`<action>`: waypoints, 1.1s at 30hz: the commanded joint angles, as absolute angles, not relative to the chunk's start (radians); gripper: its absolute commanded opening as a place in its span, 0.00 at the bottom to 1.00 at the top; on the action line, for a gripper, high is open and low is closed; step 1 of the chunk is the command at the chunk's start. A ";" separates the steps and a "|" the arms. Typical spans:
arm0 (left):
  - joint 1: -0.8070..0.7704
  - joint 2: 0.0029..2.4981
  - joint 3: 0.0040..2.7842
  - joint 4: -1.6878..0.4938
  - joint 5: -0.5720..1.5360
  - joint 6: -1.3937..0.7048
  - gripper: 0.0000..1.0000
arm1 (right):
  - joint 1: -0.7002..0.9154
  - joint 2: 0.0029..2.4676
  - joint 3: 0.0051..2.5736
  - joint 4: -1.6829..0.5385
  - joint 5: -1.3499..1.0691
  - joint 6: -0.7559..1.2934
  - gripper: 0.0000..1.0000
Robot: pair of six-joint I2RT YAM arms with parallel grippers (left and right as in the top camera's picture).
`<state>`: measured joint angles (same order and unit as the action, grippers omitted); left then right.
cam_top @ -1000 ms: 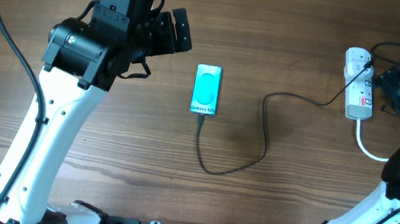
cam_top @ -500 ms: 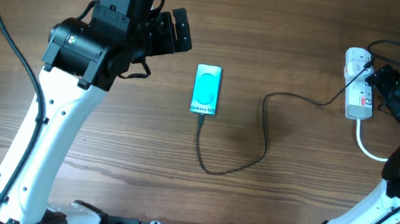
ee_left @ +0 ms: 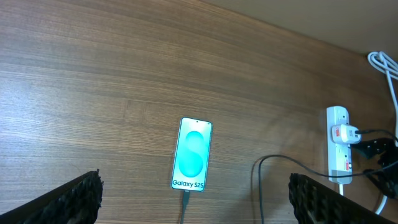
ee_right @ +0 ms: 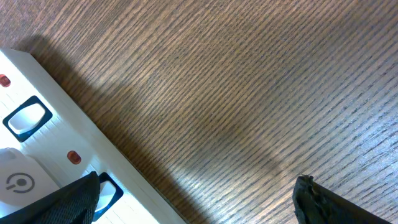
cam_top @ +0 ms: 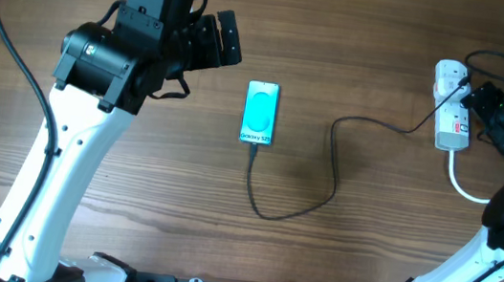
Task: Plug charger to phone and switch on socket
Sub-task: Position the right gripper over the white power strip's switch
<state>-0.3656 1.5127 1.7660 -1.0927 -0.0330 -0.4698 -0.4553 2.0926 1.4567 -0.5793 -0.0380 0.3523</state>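
The phone lies mid-table with a cyan screen; it also shows in the left wrist view. The charger cable runs from the phone's near short edge, its tip in the port, and loops right to the socket. The socket is a white strip with red-marked switches and a plug in it. My left gripper is open, held up left of the phone. My right gripper is open at the socket's right side, one finger over a switch.
A thick white cord trails from the socket rightward under the right arm. More white cable lies at the far right edge. The table is bare wood.
The right gripper has shifted slightly left, closer to the socket. The left arm, phone and cable have not moved.
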 commanded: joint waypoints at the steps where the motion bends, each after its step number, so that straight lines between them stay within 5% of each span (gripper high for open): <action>1: -0.363 1.512 1.760 -1.090 -0.046 -0.479 1.00 | -0.444 2.111 1.457 -0.603 -0.093 0.315 1.00; 17: -0.363 1.512 1.760 -1.090 -0.047 -0.479 1.00 | -0.432 2.130 1.458 -0.647 -0.181 0.303 1.00; 33: -0.363 1.512 1.760 -1.090 -0.047 -0.479 1.00 | -0.429 1.595 1.401 -0.984 0.018 0.451 1.00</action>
<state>-0.3656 1.5127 1.7660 -1.0931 -0.0330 -0.4698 -0.4328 1.7016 1.4479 -0.9733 -0.0055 0.4355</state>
